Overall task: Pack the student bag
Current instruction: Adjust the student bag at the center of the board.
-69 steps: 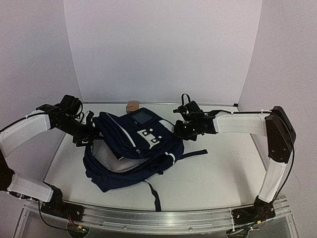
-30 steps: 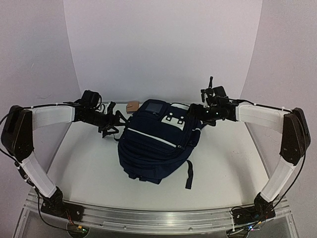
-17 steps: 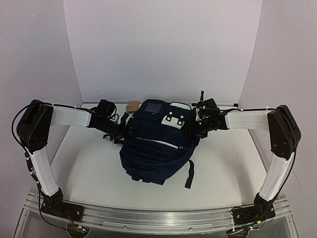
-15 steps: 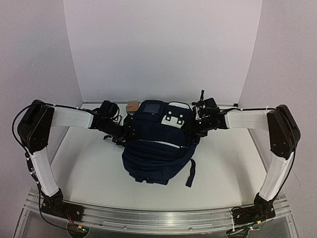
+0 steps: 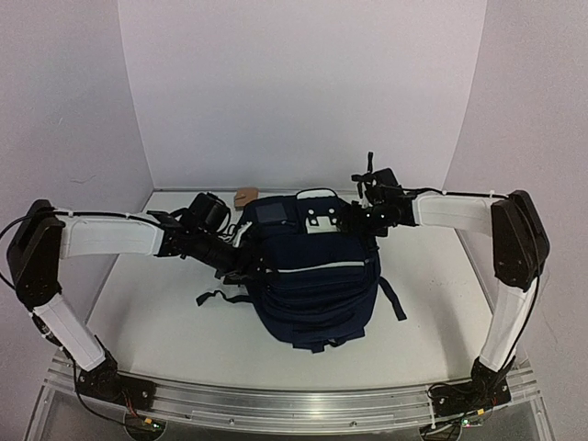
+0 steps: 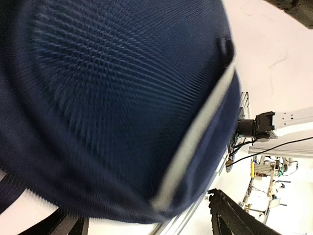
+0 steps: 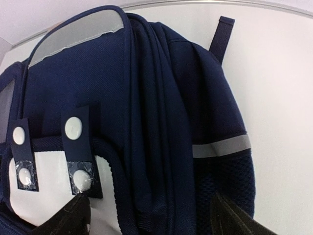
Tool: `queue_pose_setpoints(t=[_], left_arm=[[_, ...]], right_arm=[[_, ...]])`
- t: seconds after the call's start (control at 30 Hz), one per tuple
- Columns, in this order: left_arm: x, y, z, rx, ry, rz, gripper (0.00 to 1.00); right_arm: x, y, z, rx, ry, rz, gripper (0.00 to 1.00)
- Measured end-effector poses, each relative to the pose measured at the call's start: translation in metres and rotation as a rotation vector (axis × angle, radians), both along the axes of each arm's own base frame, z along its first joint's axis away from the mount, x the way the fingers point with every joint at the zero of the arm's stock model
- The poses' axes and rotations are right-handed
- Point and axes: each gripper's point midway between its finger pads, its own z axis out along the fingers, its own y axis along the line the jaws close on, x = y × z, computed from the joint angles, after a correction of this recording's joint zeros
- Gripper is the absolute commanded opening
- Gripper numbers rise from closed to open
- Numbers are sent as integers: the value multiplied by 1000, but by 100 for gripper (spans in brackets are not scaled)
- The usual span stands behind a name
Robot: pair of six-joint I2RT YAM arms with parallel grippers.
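The large navy blue fabric backpack (image 5: 312, 285) is sitting mid-way along the white bench (image 5: 156, 312). The left gripper (image 5: 250, 262) and right gripper (image 5: 354, 219) are pressing at its upper sides. Whether either is clamping fabric, I cannot tell. A loose pinch is risking the slack top slipping free and slumping.

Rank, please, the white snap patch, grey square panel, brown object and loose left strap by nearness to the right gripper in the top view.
1. White snap patch, beside the right gripper.
2. Grey square panel, further left on the backpack.
3. Brown object, behind the backpack's far corner.
4. Loose strap, on the table left of the backpack.
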Motion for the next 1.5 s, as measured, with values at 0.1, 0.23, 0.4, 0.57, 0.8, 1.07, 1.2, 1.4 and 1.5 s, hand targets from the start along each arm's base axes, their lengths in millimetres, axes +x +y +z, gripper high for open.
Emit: queue_pose_setpoints(t=[0.1, 0.23, 0.4, 0.57, 0.8, 1.07, 1.2, 1.4, 1.5], left_arm=[[7, 18, 24, -12, -38, 49, 87], [31, 55, 35, -8, -68, 153, 87], [42, 82, 23, 39, -66, 201, 79], [42, 78, 20, 27, -93, 162, 69], [45, 73, 5, 15, -85, 145, 62], [45, 73, -1, 13, -84, 149, 59], [41, 75, -6, 21, -70, 151, 57], [38, 79, -7, 27, -74, 157, 56], [38, 80, -4, 28, -87, 164, 56]], right_arm=[[-5, -10, 3, -45, 9, -17, 95], [-27, -24, 27, -36, 14, -38, 95], [-71, -34, 66, 105, 20, -49, 88], [-110, -31, 53, 208, 122, -44, 78], [-160, -22, -1, 220, 323, -42, 60], [-167, -8, -5, 247, 338, -36, 51], [-167, -5, -11, 239, 349, -39, 42], [-165, -8, -11, 212, 332, -69, 41], [-165, -11, -1, 205, 309, -80, 40]])
